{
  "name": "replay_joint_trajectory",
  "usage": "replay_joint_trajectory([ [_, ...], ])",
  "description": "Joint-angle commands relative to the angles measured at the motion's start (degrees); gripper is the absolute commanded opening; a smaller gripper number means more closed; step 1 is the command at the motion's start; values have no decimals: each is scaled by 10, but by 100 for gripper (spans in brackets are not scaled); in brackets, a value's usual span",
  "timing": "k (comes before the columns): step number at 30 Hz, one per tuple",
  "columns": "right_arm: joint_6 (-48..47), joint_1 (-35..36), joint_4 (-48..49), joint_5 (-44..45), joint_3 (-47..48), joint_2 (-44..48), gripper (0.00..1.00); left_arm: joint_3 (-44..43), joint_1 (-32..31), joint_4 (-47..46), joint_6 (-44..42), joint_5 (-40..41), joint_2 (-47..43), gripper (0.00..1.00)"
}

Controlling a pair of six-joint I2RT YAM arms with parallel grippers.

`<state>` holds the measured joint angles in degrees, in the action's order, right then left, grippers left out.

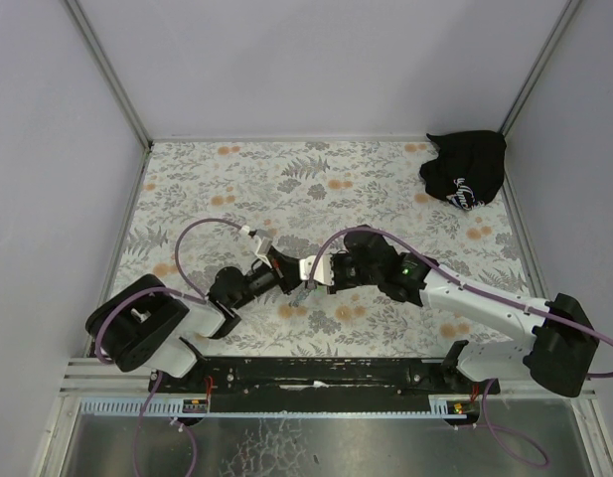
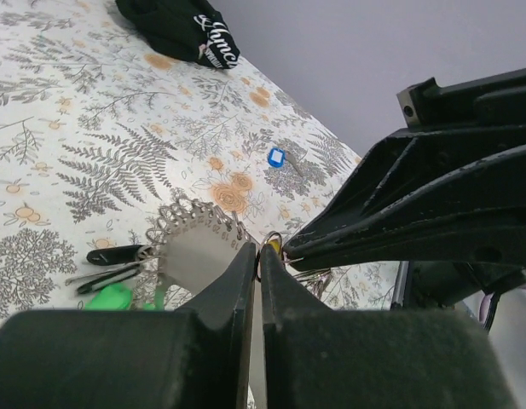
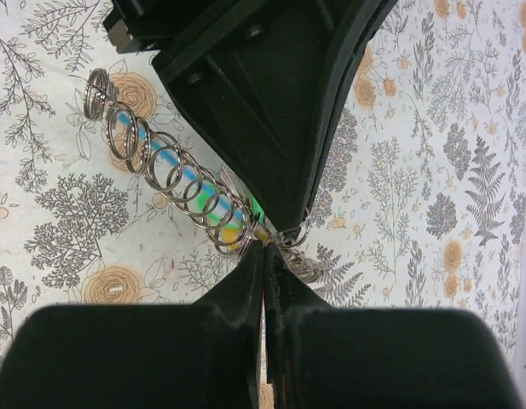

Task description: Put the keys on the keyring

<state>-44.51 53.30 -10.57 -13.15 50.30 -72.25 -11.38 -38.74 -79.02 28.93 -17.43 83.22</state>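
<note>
My two grippers meet tip to tip over the table's near middle. My left gripper (image 1: 292, 281) (image 2: 261, 250) is shut on a small metal ring of the keyring (image 2: 194, 249), a silver disc edged with wire loops, with a green piece (image 2: 109, 296) beside it. My right gripper (image 1: 312, 282) (image 3: 264, 243) is shut, its tips pinching a thin piece at the yellow key (image 2: 273, 246), right against that ring (image 3: 294, 235). The loops (image 3: 156, 162) show as a coil with light-blue, green and yellow behind. The blue key (image 2: 276, 157) lies loose on the cloth beyond.
A black cloth bag with white print (image 1: 465, 169) (image 2: 179, 30) lies in the far right corner. Small black and metal pieces (image 2: 113, 254) lie by the disc. The floral cloth (image 1: 286, 179) is walled on three sides.
</note>
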Motion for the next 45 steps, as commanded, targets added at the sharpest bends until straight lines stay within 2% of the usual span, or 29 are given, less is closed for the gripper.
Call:
replay_joint_trajectory([
  [1, 26, 6, 34, -29, -16, 16, 0, 1, -14, -125, 39, 118, 20, 0],
  [7, 10, 6, 41, 23, -13, 41, 0, 7, -24, -125, 8, 97, 15, 0],
  [14, -19, 6, -8, 27, 34, 41, 0, 22, -14, -75, -72, 44, -25, 17],
  [24, -38, 6, -62, -18, 81, 10, 0, 9, 52, -18, -133, -123, -49, 33],
  [31, -44, 7, -83, -37, 96, -2, 0, -34, 68, 67, -203, -216, -47, 37],
  [38, -45, 6, -88, -39, 97, -4, 0, -74, 75, 120, -247, -270, -23, 37],
  [45, -46, 6, -91, -41, 100, -6, 0, -96, 75, 135, -253, -304, 7, 37],
])
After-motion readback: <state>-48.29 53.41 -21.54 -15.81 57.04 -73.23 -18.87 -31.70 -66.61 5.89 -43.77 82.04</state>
